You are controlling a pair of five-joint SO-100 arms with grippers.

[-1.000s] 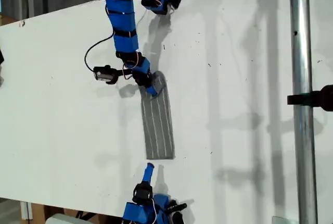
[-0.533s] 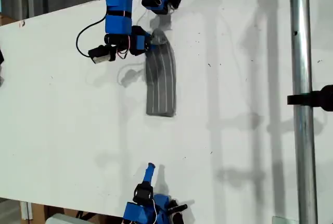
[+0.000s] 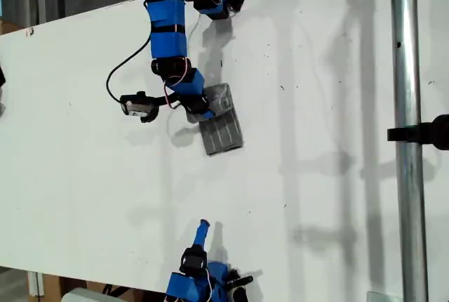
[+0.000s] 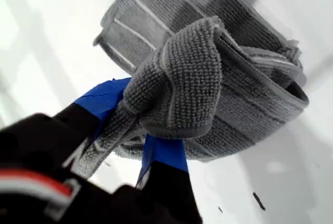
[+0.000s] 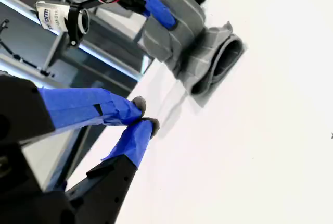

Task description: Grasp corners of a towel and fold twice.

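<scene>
Grey towel [image 4: 208, 73] bunched (corners hidden), my first pincer [image 4: 136, 125] clamping

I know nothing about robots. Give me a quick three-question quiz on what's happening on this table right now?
1. True or false: my first gripper is clamped on the grey striped towel.
2. My second gripper has its fingers: A) closed on the towel, B) together with nothing between them, C) spread wide.
3. Fill in: the towel lies on the white ____.

Key: 1 true. 2 B, it sits at the exterior view's bottom edge, apart from the towel. 3 table.
</scene>
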